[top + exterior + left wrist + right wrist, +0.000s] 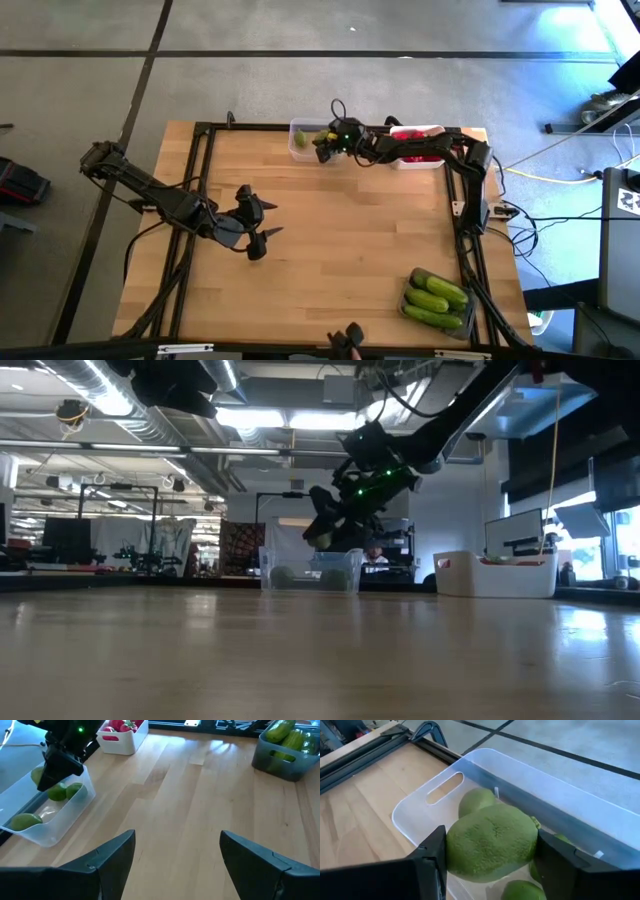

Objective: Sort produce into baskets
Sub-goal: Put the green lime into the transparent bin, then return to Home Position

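Note:
My right gripper (pixel 322 143) is at the far edge, over the clear tub (pixel 415 805), and is shut on an olive-green fruit (pixel 492 842). More green fruits (pixel 477 800) lie on the tub's floor below it. The tub also shows in the low view (pixel 310 572) and the left wrist view (pixel 60 817). My left gripper (pixel 262 220) hangs open and empty over the bare table left of centre. Red pieces (pixel 410 133) fill the white tub (pixel 438 128). Cucumbers (pixel 437 298) lie in the dark grey tub (pixel 408 300). My right gripper pinches the green fruit by two opposite sides (pixel 455 845) between its two fingers. The fingers slant down from the table's right side. The fruit is lifted clear, above the inside of the clear tub.
Black frame rails (pixel 462 210) run along the table's left, right and far edges. The white tub stands right of the clear one at the far edge, and the dark grey tub is at the near right corner. Bare wood (pixel 350 230) spreads across the table's middle.

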Robot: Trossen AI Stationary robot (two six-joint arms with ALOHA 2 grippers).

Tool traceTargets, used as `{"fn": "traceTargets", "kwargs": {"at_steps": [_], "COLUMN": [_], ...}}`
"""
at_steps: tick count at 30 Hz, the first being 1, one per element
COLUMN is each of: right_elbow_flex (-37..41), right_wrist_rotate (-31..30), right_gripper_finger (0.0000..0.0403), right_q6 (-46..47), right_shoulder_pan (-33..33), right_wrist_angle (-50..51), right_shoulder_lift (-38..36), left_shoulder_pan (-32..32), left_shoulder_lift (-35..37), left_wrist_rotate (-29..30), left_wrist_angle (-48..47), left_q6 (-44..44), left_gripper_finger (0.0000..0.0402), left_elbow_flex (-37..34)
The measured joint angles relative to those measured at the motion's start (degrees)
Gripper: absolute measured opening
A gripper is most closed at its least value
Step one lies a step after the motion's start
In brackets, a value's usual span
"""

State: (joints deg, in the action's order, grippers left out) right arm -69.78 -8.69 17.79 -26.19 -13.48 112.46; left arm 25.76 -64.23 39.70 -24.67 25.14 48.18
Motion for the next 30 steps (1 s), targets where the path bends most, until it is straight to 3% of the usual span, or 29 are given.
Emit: {"fn": "traceTargets", "kwargs": {"at_steps": [9, 17, 22, 30], "right_elbow_flex": [0.0, 0.0, -0.1, -0.1], "right_wrist_rotate": [2.9, 5.3, 6.8, 6.2], "right_gripper_finger": [0.0299, 0.0313, 0.028, 0.016], "right_q6": [0.2, -0.5, -6.6, -12.3], "right_shoulder_pan": [-0.1, 0.3, 2.5, 9.1], "right_wrist_angle": [0.2, 2.5, 13.5, 34.8], "right_shoulder_lift": [0.0, -3.3, -11.5, -25.0], "left_shoulder_pan": [0.1, 0.1, 0.1, -2.1], "left_shoulder_lift": [0.0, 0.0, 0.0, 0.1], "left_wrist_rotate": [0.0, 0.0, 0.0, -1.2], "left_wrist_angle": [0.0, -0.4, -0.7, -1.8], "left_q6": [-1.5, -3.1, -8.3, -15.1], "left_gripper_finger": [0.0288, 0.0282, 0.0222, 0.007], "left_elbow_flex": [0.0, 0.0, 0.0, -2.3]}}
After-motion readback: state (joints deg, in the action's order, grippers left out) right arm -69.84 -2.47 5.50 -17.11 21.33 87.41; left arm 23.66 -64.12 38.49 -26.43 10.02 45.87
